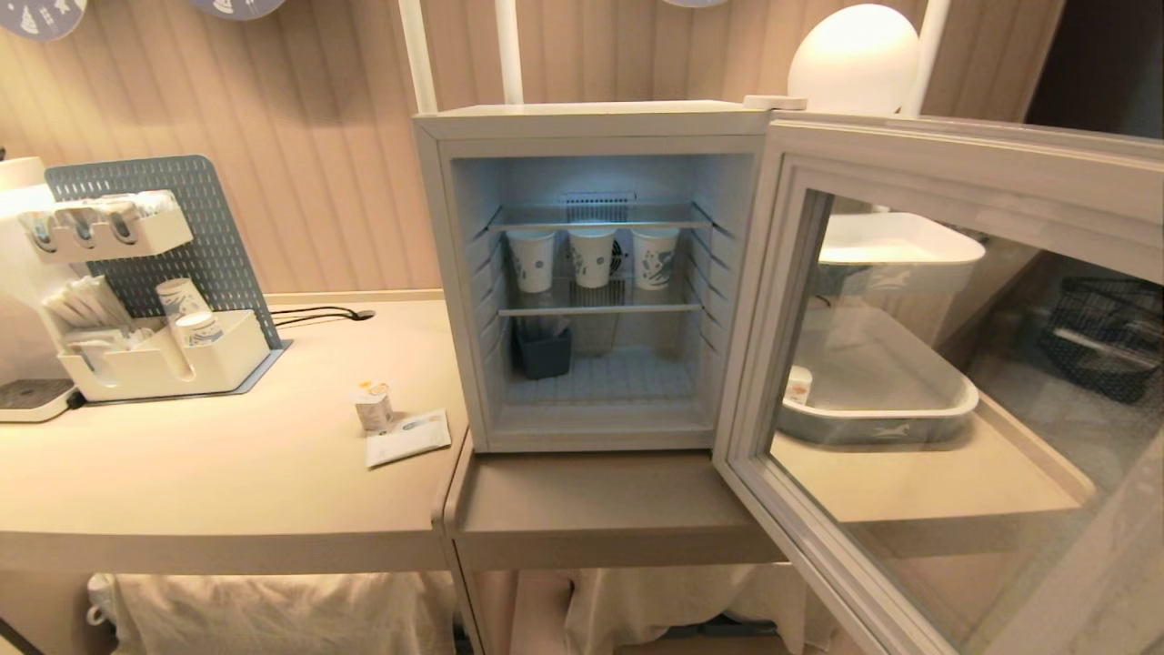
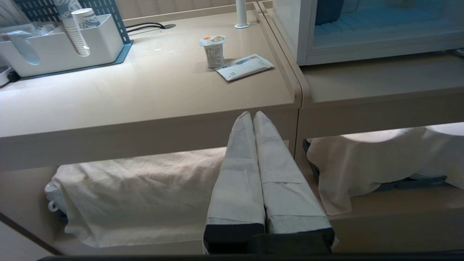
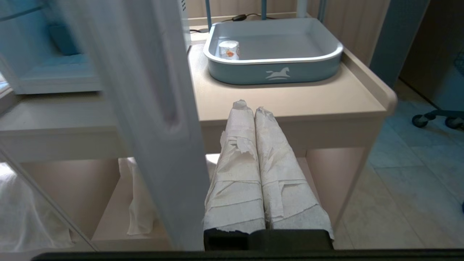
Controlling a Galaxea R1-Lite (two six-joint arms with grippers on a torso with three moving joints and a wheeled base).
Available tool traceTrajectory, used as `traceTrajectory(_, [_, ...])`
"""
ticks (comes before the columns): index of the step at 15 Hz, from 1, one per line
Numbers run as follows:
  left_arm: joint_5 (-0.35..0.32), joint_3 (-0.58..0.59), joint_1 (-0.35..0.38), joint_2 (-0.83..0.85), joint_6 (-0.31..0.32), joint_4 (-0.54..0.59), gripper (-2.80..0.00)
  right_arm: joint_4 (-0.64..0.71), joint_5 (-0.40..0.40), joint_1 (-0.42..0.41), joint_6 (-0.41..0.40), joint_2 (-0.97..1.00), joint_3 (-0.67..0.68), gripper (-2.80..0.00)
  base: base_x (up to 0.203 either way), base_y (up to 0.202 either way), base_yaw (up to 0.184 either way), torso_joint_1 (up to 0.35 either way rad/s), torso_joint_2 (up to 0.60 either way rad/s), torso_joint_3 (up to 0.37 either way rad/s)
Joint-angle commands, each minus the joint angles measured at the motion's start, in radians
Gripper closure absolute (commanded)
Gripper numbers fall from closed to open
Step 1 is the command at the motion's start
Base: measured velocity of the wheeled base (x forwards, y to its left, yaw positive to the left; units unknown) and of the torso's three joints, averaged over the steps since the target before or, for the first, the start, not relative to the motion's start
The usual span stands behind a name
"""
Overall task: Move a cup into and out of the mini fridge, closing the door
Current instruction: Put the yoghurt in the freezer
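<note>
Head view
Mini fridge [image 1: 591, 273]: stands on the middle counter section, interior lit, wire shelves visible.
Door [image 1: 955, 364]: swung wide open to the right, glass pane facing the camera.
Paper cups [image 1: 592, 257]: three in a row on the lower shelf.
Dark bin [image 1: 543, 353]: lower left of the fridge floor.
Cup [image 1: 374, 406]: upright on the left table, left of the fridge, touching the far edge of a flat packet [image 1: 408, 437].
Organizer [image 1: 164, 364]: far left on the table, holding stacked paper cups.
Second small cup [image 1: 799, 384]: seen through the door glass, inside the tray [image 1: 878, 423] on the right.
Arms: neither in this view.

Left wrist view
Left gripper [image 2: 252, 114]: wrapped fingers pressed together, empty, held low in front of the table edge, pointing forward.
Cup [image 2: 214, 50]: on the table beyond the fingertips, well apart from them; the packet [image 2: 244, 66] lies just beside it.
Fridge [image 2: 362, 32]: base visible to the right of the cup.

Right wrist view
Right gripper [image 3: 250, 107]: wrapped fingers pressed together, empty, low in front of the right counter edge.
Tray [image 3: 275, 69]: on the counter beyond the gripper, the second small cup [image 3: 229, 49] in its near left corner.
Door [image 3: 145, 108]: edge-on, just left of the gripper.
</note>
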Motion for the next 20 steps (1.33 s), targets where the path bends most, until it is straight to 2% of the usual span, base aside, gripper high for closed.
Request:
traceTrajectory(1, [-0.001,0.000,0.000,-0.001,0.001,0.001,0.00,0.000,0.000,0.000,0.000,0.001,0.000,0.00,-0.195,0.000,0.001,0.002,-0.01,0.006])
traceTrajectory(6, [-0.001,0.000,0.000,-0.002,-0.003,0.001,0.00,0.000,0.000,-0.001,0.000,0.001,0.000,0.00,-0.169,0.000,-0.001,0.000,0.00,0.001])
traceTrajectory(10, [-0.001,0.000,0.000,-0.002,-0.006,0.001,0.00,0.000,0.000,0.000,0.001,0.001,0.000,0.00,0.000,0.000,0.000,0.000,0.00,0.000])
traceTrajectory(20, [-0.001,0.000,0.000,-0.002,-0.007,0.001,0.00,0.000,0.000,0.000,0.001,0.001,0.000,0.00,0.000,0.182,-0.001,0.003,0.00,0.004])
